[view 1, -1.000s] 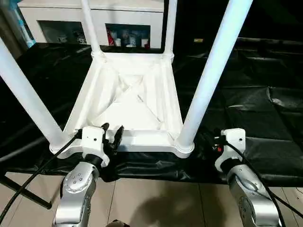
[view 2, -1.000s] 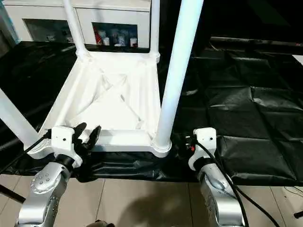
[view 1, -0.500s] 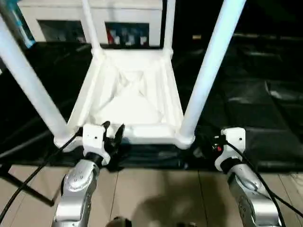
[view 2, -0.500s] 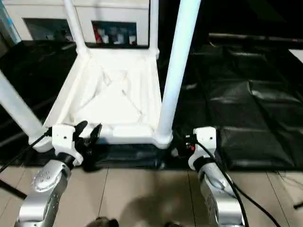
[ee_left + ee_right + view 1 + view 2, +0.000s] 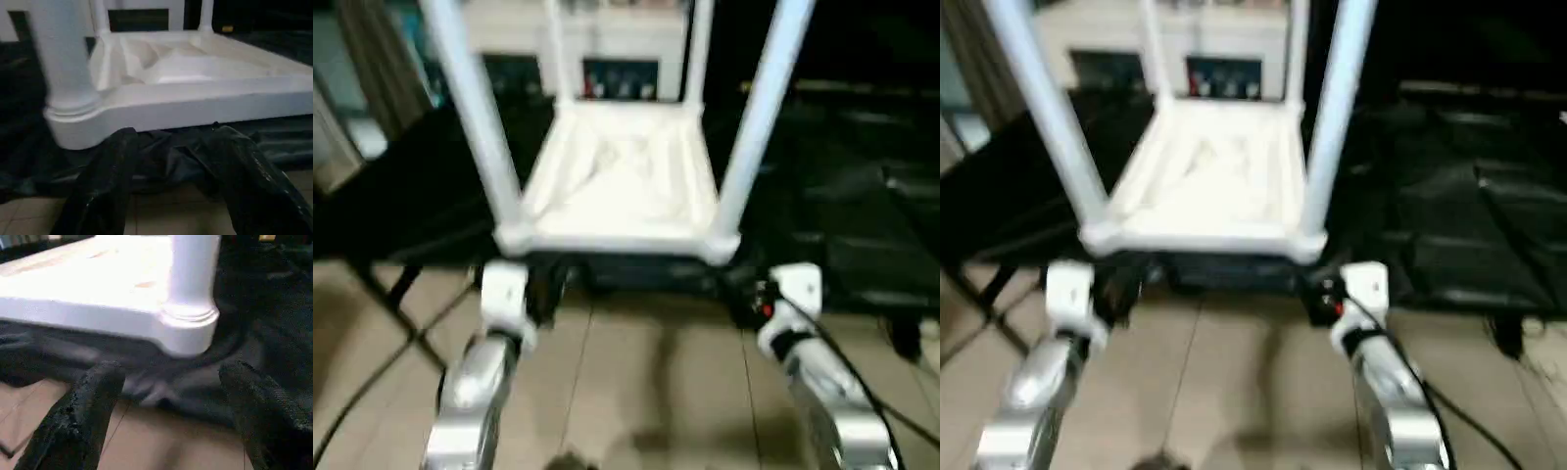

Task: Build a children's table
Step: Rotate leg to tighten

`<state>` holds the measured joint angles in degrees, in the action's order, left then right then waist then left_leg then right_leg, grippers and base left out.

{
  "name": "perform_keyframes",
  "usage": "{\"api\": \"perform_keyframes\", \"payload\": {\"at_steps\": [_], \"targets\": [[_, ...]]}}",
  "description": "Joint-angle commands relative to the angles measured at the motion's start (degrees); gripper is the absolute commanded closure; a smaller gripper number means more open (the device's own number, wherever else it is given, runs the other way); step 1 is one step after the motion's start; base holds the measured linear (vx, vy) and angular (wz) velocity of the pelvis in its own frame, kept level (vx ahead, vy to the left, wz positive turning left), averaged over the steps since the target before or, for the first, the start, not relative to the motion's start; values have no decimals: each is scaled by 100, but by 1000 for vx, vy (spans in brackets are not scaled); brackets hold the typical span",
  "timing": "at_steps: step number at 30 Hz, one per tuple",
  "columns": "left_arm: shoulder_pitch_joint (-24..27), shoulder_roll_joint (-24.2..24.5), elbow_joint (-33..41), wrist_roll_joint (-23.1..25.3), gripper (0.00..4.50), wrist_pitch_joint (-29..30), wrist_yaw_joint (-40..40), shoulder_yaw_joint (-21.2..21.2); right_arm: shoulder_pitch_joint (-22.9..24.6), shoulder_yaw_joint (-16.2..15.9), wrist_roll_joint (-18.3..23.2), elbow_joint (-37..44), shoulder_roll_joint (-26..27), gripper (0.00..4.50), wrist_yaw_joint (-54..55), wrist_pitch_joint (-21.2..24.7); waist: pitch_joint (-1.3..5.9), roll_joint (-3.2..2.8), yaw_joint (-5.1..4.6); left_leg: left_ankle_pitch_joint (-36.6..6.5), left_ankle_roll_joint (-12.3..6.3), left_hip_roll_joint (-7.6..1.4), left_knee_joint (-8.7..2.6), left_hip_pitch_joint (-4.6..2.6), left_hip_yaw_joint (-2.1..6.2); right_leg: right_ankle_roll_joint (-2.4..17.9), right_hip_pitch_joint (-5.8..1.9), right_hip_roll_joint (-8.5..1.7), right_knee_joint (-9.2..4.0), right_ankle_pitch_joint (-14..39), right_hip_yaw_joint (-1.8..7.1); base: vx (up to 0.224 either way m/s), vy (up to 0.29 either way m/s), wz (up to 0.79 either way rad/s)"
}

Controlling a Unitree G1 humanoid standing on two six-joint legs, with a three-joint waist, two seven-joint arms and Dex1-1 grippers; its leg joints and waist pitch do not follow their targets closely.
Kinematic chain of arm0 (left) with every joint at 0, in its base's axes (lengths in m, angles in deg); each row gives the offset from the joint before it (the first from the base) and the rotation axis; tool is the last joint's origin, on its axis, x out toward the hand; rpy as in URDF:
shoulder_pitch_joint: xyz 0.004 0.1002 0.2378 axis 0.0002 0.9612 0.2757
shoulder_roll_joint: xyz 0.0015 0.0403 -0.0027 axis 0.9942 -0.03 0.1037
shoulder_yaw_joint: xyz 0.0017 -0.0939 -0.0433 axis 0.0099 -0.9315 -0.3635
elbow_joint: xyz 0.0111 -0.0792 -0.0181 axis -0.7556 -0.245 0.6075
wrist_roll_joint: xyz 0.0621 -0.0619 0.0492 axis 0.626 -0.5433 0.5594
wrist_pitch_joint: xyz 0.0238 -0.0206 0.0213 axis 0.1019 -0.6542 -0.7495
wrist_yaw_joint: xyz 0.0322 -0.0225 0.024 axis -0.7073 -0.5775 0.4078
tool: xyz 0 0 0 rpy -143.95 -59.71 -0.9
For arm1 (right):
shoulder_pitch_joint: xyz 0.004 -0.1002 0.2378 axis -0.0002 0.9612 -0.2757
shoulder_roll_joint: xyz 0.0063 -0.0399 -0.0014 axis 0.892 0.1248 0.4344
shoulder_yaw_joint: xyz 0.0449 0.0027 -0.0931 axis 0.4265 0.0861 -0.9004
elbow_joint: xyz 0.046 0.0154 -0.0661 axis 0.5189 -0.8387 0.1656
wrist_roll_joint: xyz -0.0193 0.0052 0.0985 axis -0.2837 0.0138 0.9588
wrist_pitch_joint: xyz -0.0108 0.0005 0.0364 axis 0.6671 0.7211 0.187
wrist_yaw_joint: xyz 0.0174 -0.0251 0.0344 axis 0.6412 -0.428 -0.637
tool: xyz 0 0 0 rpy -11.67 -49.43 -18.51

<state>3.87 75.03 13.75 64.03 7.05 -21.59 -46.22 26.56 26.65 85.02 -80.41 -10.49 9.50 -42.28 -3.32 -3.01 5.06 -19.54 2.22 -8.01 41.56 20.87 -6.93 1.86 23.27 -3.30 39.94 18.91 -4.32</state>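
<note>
Black-draped desk [image 5: 842,176] across the upper scene, near edge running just above both arms, drape hanging over that edge toward the floor [image 5: 656,392]. Tiled floor bare between the 2 silver forearms, with loose cables trailing on both sides.

Upside-down on the desk near its front edge: white table [image 5: 622,186], ribbed underside up, 4 legs rising out of the picture. Near rim almost flush with the desk edge; the 2 near corner sockets closest to the arms. Open drape to the right of the table, wide and unoccupied. White cabinet [image 5: 607,29] behind, beyond the far legs.

Left end effector [image 5: 171,196] released, 2 black fingers spread, nothing between them; pointing at the drape just below the table's near rim, beside the near left leg [image 5: 63,58], apart from both. In the head views, below the desk edge, over the floor.

Right end effector [image 5: 171,426] likewise released and empty, fingers wide, aimed under the near right corner socket [image 5: 188,328], apart from it, with floor beneath and black drape ahead.
</note>
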Motion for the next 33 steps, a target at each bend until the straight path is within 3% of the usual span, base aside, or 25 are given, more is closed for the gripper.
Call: {"api": "perform_keyframes", "payload": {"at_steps": [1, 2, 3, 4, 5, 6, 7, 9, 12, 15, 17, 18, 19, 21, 22, 23, 24, 25, 26, 27, 28, 30, 31, 32, 33], "targets": [[-58, -6, 9, -5, 182, 36, -62, -2, -70, 14, -27, 51, -72, 93, -44, -22, 107, -85, 46, -4558, -12, -843, -1712, 35, 244, 87, -402, -178, 243, -500, -57, -209, 57, 19], [-70, -4, 5, -5, 182, 40, -66, -7, -79, 7, -20, 42, -78, 93, -58, -37, 112, -55, 94, -4464, 40, -787, -1748, 81, 162, -5, -543, -211, 283, -134, 42, -209, 57, 19], [-78, -6, 4, 1, 182, 42, -75, -13, -90, -7, -13, 31, -89, 93, -73, -58, 166, 185, 76, -3408, 310, -542, -1440, -152, 14, -169, -496, -432, -173, 1540, 389, -118, -21, 12], [-92, -10, 0, 14, 182, 36, -102, -28, -107, -45, -20, 17, -109, 93, -115, -117, 72, 341, 37, -1470, 233, -227, -352, -562, 20, -142, 68, -1078, -1345, 4740, 644, -82, -44, -4], [-94, -10, 0, 15, 182, 35, -104, -29, -108, -49, -21, 16, -110, 93, -118, -122, 176, 398, 15, -119, 18, -160, -151, -419, 94, -27, -103, -1231, -1444, 5101, 760, -82, -44, -4], [-122, 3, -21, 35, 182, 11, -142, -39, -119, -81, -39, 5, -111, 93, -148, -170, 204, 299, 75, 525, -75, -213, -265, -172, 219, 30, -356, -1285, -1346, 4745, 815, -54, 0, -21], [-174, 29, -45, 50, 182, -41, -173, -60, -147, -106, -48, -31, -106, 93, -181, -221, 284, 169, 129, 492, 116, -394, -997, -85, 208, 248, -494, -659, -973, 2421, 402, -62, 26, -8], [-207, 42, -57, 49, 182, -57, -190, -77, -170, -112, -40, -61, -105, 93, -204, -240, 209, 102, -36, -1679, 261, -476, -1187, -210, 148, 412, -310, -489, -911, 1929, 381, -92, 20, 3], [-345, 101, -80, -7, 182, -30, -207, -169, -297, -133, 15, -152, -92, 93, -326, -273, 191, 54, -169, -2664, 466, -455, -1279, -146, 218, 307, -384, -558, -1015, 2213, 309, -93, 35, -5], [-416, 137, -102, -27, 182, -26, -172, -181, -375, -166, -12, -203, -115, 93, -375, -303, 249, 72, -226, -1851, 263, -469, -1311, -70, 174, 462, -427, -599, -1026, 1333, 346, -21, 35, -8], [-506, 171, -123, -41, 182, -13, -140, -207, -485, -200, -44, -306, -143, 93, -369, -337, 230, 66, -245, -2188, 292, -460, -1315, -111, 148, 411, -436, -610, -1069, 1863, 321, 0, 0, 0], [-527, 180, -123, -47, 182, -4, -141, -208, -516, -210, -63, -339, -149, 93, -366, -364, 192, 112, -191, -2352, 147, -375, -1384, 82, 258, 305, -595, -695, -1064, 2271, 170, 0, 0, 0], [-532, 183, -122, -49, 182, -1, -141, -209, -523, -212, -68, -347, -150, 93, -366, -372, 200, 45, -187, -2493, 0, -167, -1282, 233, 313, -150, -798, -865, -1229, 3809, -68, -6, 16, 32], [-541, 194, -111, -61, 182, 16, -139, -206, -562, -218, -95, -414, -138, 93, -374, -440, 190, 88, -302, -2298, -118, -145, -1027, 197, 295, -73, -892, -1027, -1443, 4376, -219, 16, 13, 44], [-526, 204, -92, -73, 182, 26, -133, -202, -586, -214, -109, -471, -112, 93, -378, -515, 120, 44, -338, -2167, -200, -169, -815, 128, 186, -33, -1062, -1120, -1708, 4742, -545, 57, 15, 55], [-500, 206, -67, -88, 182, 42, -132, -202, -600, -188, -67, -514, -76, 93, -389, -527, 71, -18, -346, -2291, -156, -205, -854, 129, 177, -39, -1126, -1090, -1710, 4694, -671, 57, 15, 55], [-493, 207, -61, -92, 182, 45, -132, -203, -601, -181, -54, -519, -67, 93, -390, -521, 93, -138, -483, -2866, 149, -393, -906, -415, 170, -51, -726, -747, -1617, 4270, -597, 15, 31, 44], [-451, 202, -33, -106, 182, 63, -141, -208, -600, -165, 9, -543, -40, 93, -413, -499, 82, -234, -552, -4840, 564, -722, -1666, -452, 476, 171, -779, -222, -604, 1309, -478, 0, 0, 0], [-432, 202, -26, -110, 182, 68, -143, -211, -595, -170, 19, -545, -36, 93, -424, -505, 90, -185, -534, -5034, 546, -808, -1805, -447, 506, 146, -769, -183, -403, 693, -378, 0, 0, 0], [-421, 201, -23, -111, 182, 71, -144, -213, -593, -172, 24, -547, -34, 93, -430, -509, 98, -120, -486, -5066, 406, -827, -1790, -568, 508, 88, -597, -216, -337, 314, -209, 96, 24, -2], [-366, 208, -13, -119, 182, 58, -132, -221, -582, -193, 23, -548, -36, 93, -447, -535, 89, 40, -458, -4733, 210, -702, -1650, -624, 418, 107, -533, -379, -622, 853, -6, 117, -26, 6], [-336, 210, -3, -132, 182, 73, -126, -224, -597, -196, 18, -572, -56, 93, -450, -560, 120, 113, -350, -3844, 120, -362, -1307, -549, 82, 453, -576, -673, -1114, 1999, 259, 126, -39, 4], [-315, 219, -1, -139, 182, 74, -126, -231, -616, -211, -12, -615, -82, 93, -454, -570, 299, 235, -79, -959, -573, -234, -697, 58, -29, 708, -1260, -1165, -1452, 2799, 704, 162, -38, 0], [-308, 222, 2, -144, 182, 76, -129, -230, -625, -209, -18, -643, -84, 93, -467, -595, 322, 269, -15, -321, -795, -227, -573, 175, -23, 749, -1317, -1184, -1454, 2565, 746, 162, -38, 0], [-296, 226, 15, -152, 182, 85, -130, -230, -632, -210, -13, -661, -83, 93, -495, -629, 383, 195, 18, 457, -986, -226, -614, 327, 8, 841, -1372, -956, -1349, 1777, 581, 185, -18, 1]]}}
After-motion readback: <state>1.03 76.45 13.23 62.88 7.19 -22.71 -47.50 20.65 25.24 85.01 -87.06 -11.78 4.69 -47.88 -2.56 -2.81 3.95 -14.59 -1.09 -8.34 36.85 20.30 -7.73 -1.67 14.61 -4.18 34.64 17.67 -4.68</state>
